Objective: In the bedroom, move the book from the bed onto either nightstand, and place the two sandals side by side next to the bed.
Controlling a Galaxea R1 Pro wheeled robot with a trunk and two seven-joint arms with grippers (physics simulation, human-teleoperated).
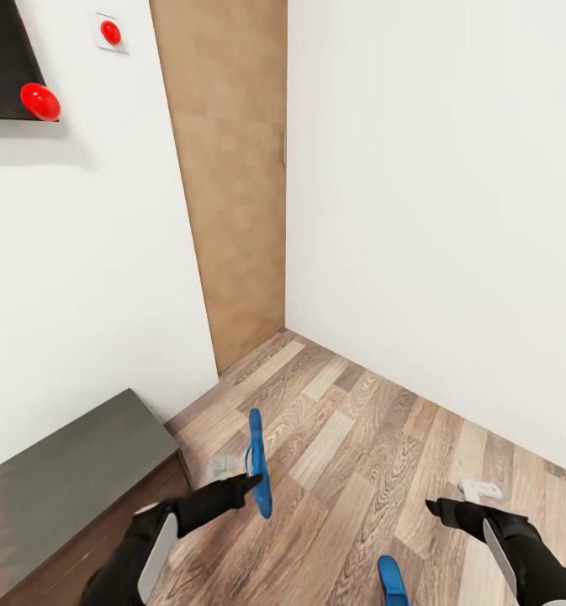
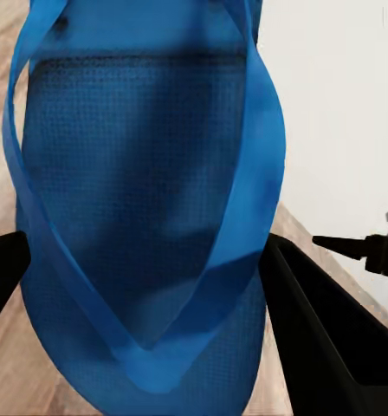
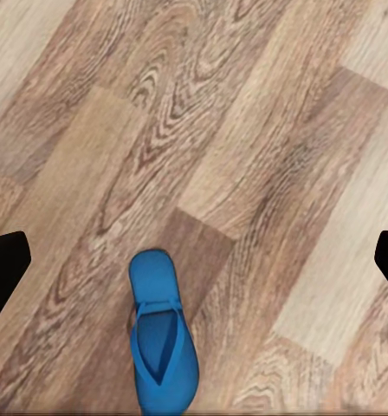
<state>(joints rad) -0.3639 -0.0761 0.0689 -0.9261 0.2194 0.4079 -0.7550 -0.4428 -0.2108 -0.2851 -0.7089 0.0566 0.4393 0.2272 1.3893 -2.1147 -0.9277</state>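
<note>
One blue sandal (image 1: 258, 465) stood on edge in the air above the plank floor (image 1: 358, 446), pinched in my left gripper (image 1: 251, 481), whose dark fingers (image 2: 320, 325) pressed on either side of its sole. The second sandal (image 3: 163, 345) lay flat on the floor below my right gripper (image 1: 434, 507), which hung spread wide and empty. A dark cabinet (image 1: 64, 480) stood against the white wall at my left.

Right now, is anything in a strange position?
Yes. One blue sandal hangs on edge in the air, gripped by the left tool, while the other sandal lies flat on the wood floor.
</note>
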